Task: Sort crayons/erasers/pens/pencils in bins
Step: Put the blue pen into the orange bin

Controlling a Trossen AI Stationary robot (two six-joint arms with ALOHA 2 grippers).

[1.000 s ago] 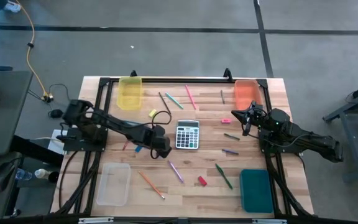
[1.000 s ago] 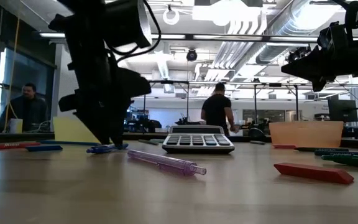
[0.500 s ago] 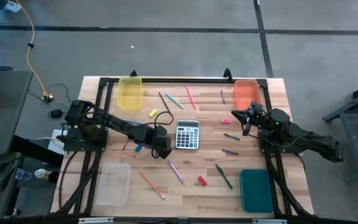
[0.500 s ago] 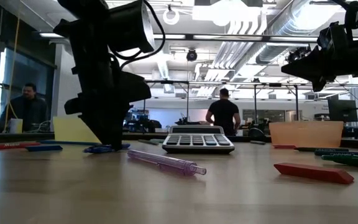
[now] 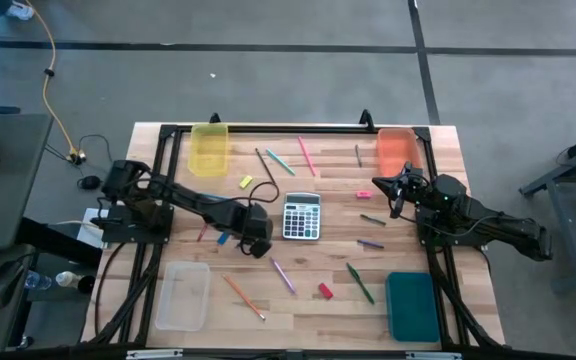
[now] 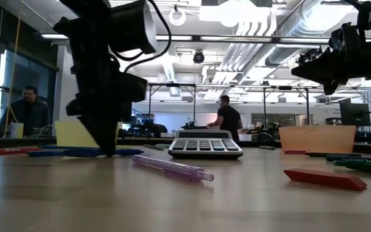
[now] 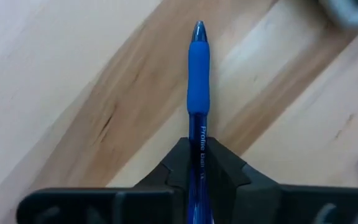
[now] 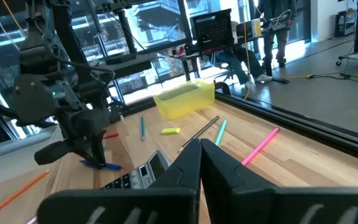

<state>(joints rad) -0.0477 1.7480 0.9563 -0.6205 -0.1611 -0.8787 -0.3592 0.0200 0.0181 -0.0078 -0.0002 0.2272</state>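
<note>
A: Where is the left gripper (image 5: pixel 249 243) found?

B: It is lowered to the wooden table (image 5: pixel 328 265), just left of the grey calculator (image 5: pixel 302 217). In the left wrist view its two dark fingers (image 7: pixel 179 163) are seen clamped on a slim blue pen with a rubber grip (image 7: pixel 198 74), whose tip points away from the wrist over the bare wood. In the low view the pen (image 6: pixel 85 153) is seen lying at table level under the gripper.

A: And the right gripper (image 5: pixel 396 197)?

B: It is held above the table, in front of the translucent orange bin (image 5: pixel 397 150). In the right wrist view its fingers (image 8: pixel 188 163) are seen pressed together with nothing between them.

A: How are the other things laid out?

B: The translucent yellow bin (image 5: pixel 209 148) is set at the far left corner, the clear bin (image 5: pixel 182 294) at the near left, the opaque dark teal bin (image 5: pixel 412 305) at the near right. A yellow eraser block (image 5: pixel 246 182) is seen near the yellow bin, a red eraser block (image 5: pixel 324 291) in front of the calculator. A purple translucent pen (image 5: pixel 282 275) and an orange pencil (image 5: pixel 241 296) lie on the near part of the table, a pink pencil (image 5: pixel 306 156) at the far side, a dark green pen (image 5: pixel 360 283) near the teal bin
</note>
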